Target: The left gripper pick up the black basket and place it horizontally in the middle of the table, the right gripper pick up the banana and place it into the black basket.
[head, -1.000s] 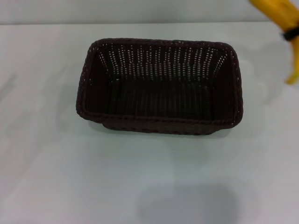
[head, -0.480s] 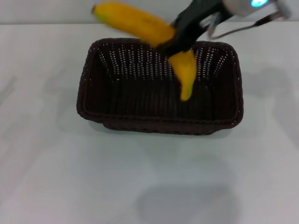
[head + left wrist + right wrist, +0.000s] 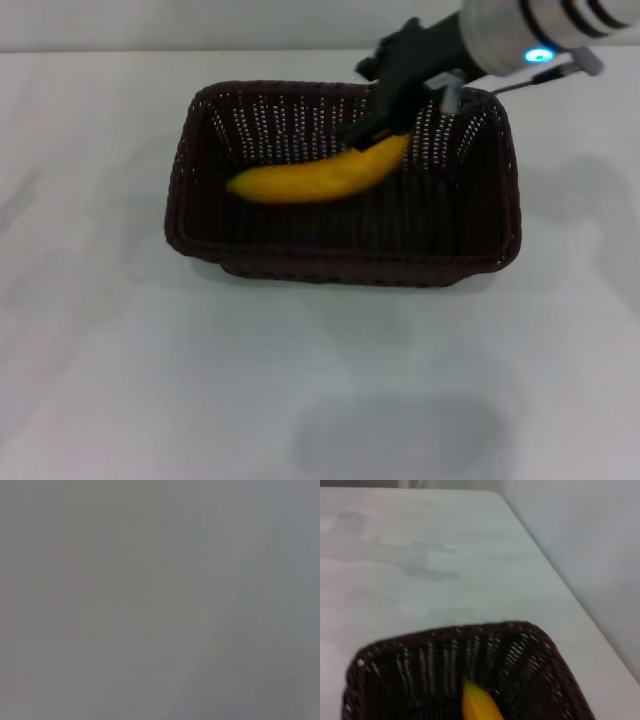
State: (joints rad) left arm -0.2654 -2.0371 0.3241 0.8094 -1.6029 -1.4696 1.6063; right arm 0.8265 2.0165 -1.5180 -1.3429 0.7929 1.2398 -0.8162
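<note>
The black basket (image 3: 340, 264) stands lengthwise across the middle of the white table (image 3: 150, 380). The yellow banana (image 3: 310, 180) lies low inside it, nearly level, stem end toward the left. My right gripper (image 3: 378, 135) reaches in over the back right rim and is opening at the banana's right end. The right wrist view shows the basket's far wall (image 3: 445, 652) and one end of the banana (image 3: 479, 704) just below the camera. My left gripper is out of view; the left wrist view shows only plain grey.
The right arm's silver forearm (image 3: 520, 25) with a blue light crosses above the basket's back right corner. The table's far edge (image 3: 150, 50) runs along the back. Bare white tabletop surrounds the basket on all sides.
The right gripper came in from the far right with the banana, passed over the back rim, and has lowered it into the basket, turning it from hanging to nearly level.
</note>
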